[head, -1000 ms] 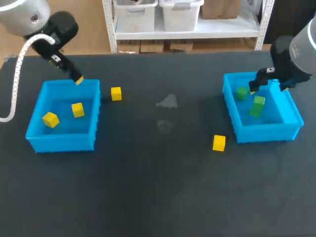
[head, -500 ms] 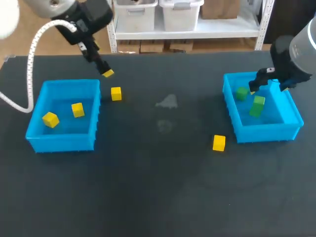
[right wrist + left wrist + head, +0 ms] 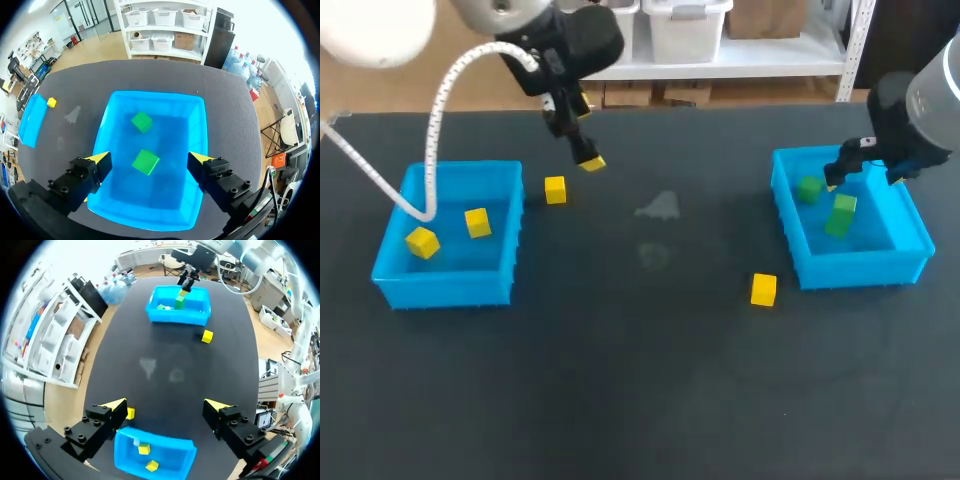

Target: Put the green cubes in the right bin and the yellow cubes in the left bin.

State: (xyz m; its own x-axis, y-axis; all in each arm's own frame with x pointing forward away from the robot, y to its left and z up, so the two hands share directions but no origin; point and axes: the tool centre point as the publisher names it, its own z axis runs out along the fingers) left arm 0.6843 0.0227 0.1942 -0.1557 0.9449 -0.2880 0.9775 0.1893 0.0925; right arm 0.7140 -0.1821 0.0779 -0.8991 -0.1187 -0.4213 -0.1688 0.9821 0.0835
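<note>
Green looks sorted: both green cubes (image 3: pixel 840 215) lie inside the right bin (image 3: pixel 860 272). The right gripper (image 3: pixel 834 182) hangs over that bin with its fingers spread wide and nothing between them.

So the yellows are the job now. Two yellow cubes (image 3: pixel 477 222) sit in the left bin (image 3: pixel 440 290), and two more are out on the dark table (image 3: pixel 640 400). One loose cube (image 3: pixel 555 190) lies near the left bin's outer wall, up by its back corner. The other stray cube (image 3: pixel 764 289) is way across, near the right bin's front corner on the side toward the middle.

The left gripper (image 3: pixel 167 406) is up above the table, a little past that first loose cube on the side away from the bin, jaws open and empty. From its wrist camera the cube shows just beside one finger, not between the two.

I'd call this the approach for the pick. Next it needs to travel on to the other stray cube, near the right bin, line a finger up on either side, drop down and close. Then it carries that cube back across the wall into the left bin. Watch the right bin's wall: the finger on that side has to land in the gap.
</note>
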